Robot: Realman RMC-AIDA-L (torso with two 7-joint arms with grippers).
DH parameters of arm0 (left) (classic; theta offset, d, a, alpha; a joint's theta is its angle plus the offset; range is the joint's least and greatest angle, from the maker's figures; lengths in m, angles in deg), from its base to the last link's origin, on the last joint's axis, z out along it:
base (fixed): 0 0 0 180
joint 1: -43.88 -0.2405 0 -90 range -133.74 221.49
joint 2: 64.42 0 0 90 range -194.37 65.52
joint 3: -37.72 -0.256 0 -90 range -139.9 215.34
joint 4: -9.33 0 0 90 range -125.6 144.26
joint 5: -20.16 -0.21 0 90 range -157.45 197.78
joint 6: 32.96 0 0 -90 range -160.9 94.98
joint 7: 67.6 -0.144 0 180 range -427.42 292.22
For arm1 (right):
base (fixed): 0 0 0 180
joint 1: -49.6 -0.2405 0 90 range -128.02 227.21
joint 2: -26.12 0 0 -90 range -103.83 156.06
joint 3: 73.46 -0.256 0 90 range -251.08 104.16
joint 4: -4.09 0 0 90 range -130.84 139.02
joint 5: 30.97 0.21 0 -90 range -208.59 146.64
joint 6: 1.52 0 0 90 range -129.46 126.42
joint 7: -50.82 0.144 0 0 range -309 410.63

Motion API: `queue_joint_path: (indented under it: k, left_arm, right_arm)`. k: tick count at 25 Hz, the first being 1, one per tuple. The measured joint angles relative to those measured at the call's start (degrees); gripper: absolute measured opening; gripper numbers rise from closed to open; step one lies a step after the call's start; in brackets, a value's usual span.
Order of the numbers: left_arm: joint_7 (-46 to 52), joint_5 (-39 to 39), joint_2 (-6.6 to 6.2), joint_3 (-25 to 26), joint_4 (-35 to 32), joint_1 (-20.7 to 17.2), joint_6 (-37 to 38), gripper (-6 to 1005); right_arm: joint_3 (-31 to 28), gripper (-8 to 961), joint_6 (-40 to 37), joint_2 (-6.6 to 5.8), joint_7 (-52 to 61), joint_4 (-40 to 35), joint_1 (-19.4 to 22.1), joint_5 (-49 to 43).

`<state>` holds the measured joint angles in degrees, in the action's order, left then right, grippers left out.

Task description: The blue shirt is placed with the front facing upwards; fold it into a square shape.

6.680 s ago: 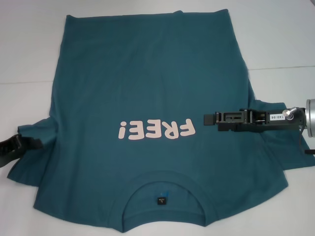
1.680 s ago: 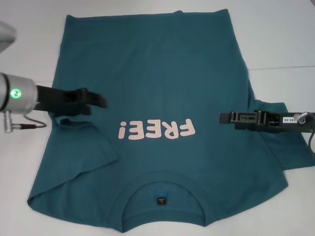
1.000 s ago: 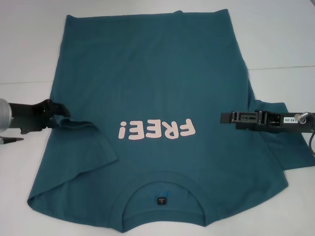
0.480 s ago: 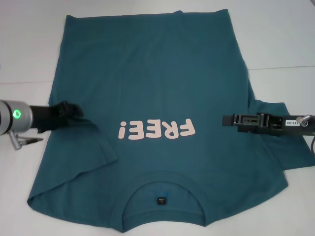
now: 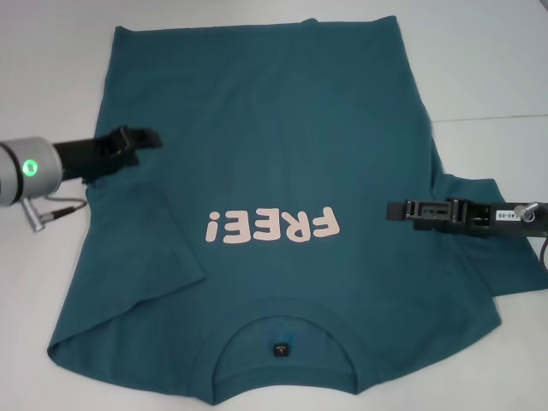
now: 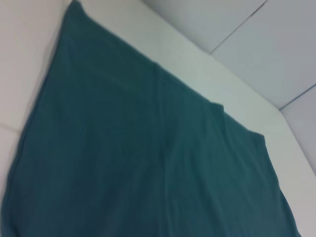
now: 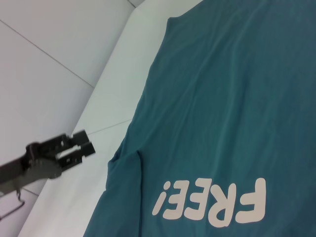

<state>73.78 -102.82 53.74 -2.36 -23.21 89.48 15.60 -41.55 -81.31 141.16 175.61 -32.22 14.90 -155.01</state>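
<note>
One blue shirt (image 5: 274, 171) is lying flat on one white table (image 5: 497, 77), and two grippers are hanging over it. The shirt is lying face up in the middle of the table, filling most of it. Its long way is running from 12 o'clock to 6 o'clock, with the round collar (image 5: 278, 321) pointing to 6 o'clock and the bottom edge at 12 o'clock. It is dark teal-blue, with one pink word, "FREE!" (image 5: 272, 227), showing upside down. The left gripper (image 5: 152, 137) is hovering at 9 o'clock over the shirt's edge, fingers partly open, holding nothing. The right gripper (image 5: 390, 210) is hovering at 3 o'clock; I cannot tell if its fingers are apart.
</note>
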Motion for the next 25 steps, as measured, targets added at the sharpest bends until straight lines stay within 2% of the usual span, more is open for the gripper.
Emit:
queue_joint_path:
  k: [4, 7, 12, 14, 16, 18, 23, 25]
  left_arm:
    - [-0.7, 0.1, -0.25, 0.2, -3.2, -3.8, 7.9, 528]
    - [-5.6, 0.2, 0.22, 0.9, -8.2, -7.8, 16.9, 525]
    - [-27.0, 2.3, 2.84, 4.4, -16.9, -15.0, 36.2, 521]
    - [-32.4, 3.3, 4.12, 4.3, -19.4, -17.4, 40.6, 533]
    - [-34.4, 3.4, 5.34, 3.9, -21.9, -19.8, 42.0, 546]
    - [-35.5, 4.0, 5.72, 4.0, -22.4, -21.3, 42.6, 558]
    - [-37.5, 5.0, 5.65, 6.9, -19.8, -22.3, 45.7, 589]
    - [-37.2, 5.0, 5.59, 7.3, -19.2, -22.4, 46.1, 685]
  right_arm:
    - [-0.1, 898, -0.1, -0.12, -0.1, 0.0, 0.0, 0.2]
    - [0.0, 898, -0.5, -0.16, -1.0, -0.1, 0.0, 0.3]
    - [0.0, 898, -0.8, -0.18, -2.4, -0.1, -0.1, 0.3]
    - [-0.1, 898, -1.2, -0.18, -2.7, -0.1, -0.1, 0.3]
    - [-0.3, 898, -1.6, -0.12, -3.1, -0.1, -0.3, 0.3]
    - [-0.4, 898, -2.0, -0.11, -3.3, -0.1, -0.4, 0.4]
    - [-0.2, 898, -2.7, -0.41, -3.0, -0.4, -0.4, 0.4]
    - [-0.3, 898, -3.7, -1.00, -2.6, -0.4, -0.2, 0.3]
